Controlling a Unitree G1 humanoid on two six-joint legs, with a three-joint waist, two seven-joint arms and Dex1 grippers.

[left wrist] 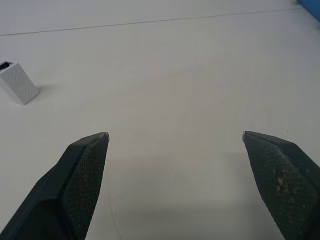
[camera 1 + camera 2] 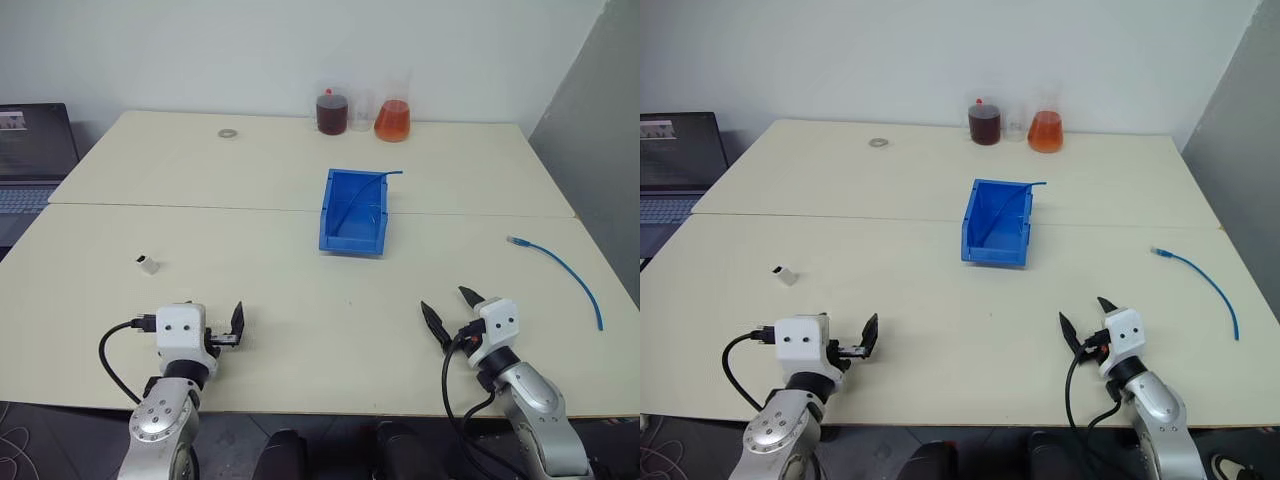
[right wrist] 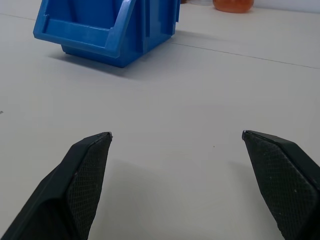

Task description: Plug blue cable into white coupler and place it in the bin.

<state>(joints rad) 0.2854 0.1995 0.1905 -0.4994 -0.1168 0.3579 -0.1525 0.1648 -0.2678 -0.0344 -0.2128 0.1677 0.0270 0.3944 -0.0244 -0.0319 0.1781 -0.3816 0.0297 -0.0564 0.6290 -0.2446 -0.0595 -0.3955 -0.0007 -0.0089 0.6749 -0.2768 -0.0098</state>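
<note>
A: What does the furniture look like?

B: Two cream-topped tables (image 2: 200, 300) are pushed together; a thin seam runs across where they meet.

A: And behind them?

B: A plain white wall (image 2: 250, 50), evenly lit, with a grey panel (image 2: 600, 110) slanting in at the right edge.

A: Anything standing at the back?

B: A jar of dark liquid (image 2: 332, 112) and a flask of orange liquid (image 2: 392, 120) near the wall, with a small grey ring (image 2: 229, 132) lying well to their left.

A: The left side?

B: An open laptop (image 2: 30, 160) sits on a lower surface beside the tables.
</note>
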